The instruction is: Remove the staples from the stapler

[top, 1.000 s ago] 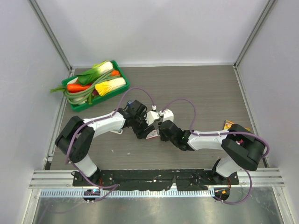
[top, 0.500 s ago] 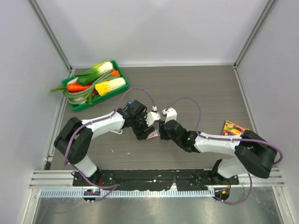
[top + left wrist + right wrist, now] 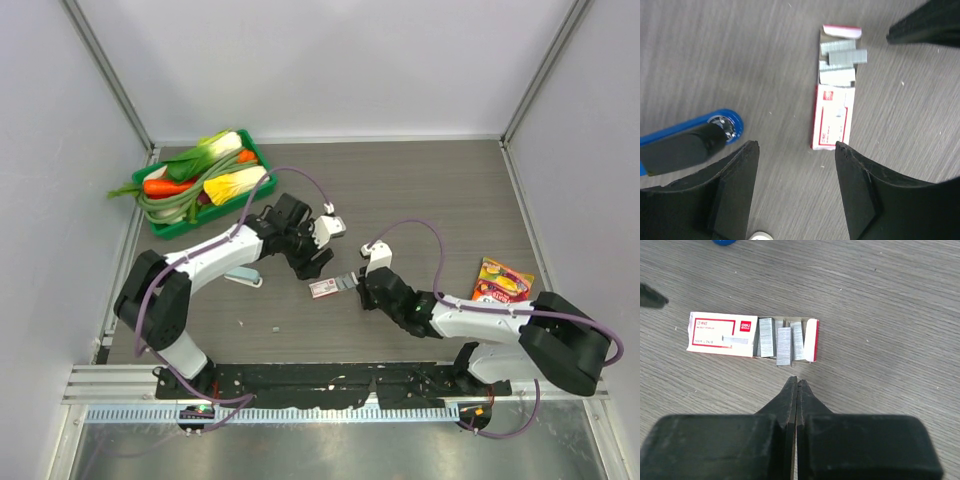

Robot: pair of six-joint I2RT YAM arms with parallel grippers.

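Top view: the stapler (image 3: 243, 278) lies flat on the table (image 3: 440, 200) beside the left forearm, well left of both grippers, with nothing gripping it. The left gripper (image 3: 316, 260) hangs just up-left of the red-and-white staple box (image 3: 322, 289). The right gripper (image 3: 357, 285) sits at the box's right end. A green vegetable tray (image 3: 170, 230) is at far left, a snack packet (image 3: 503, 281) at right. Left wrist: left gripper (image 3: 796, 147) spread wide, holding nothing, staple box (image 3: 832, 120) seen through the gap, staple strips (image 3: 842, 57) at its open end. A blue round-ended piece (image 3: 722, 127) with a metal rivet lies by 1 finger, identity unclear. Right wrist: right gripper (image 3: 796, 382) pinched tight on nothing, tips just short of the staple box (image 3: 722, 333). At least 3 staple strips (image 3: 782, 342) show.
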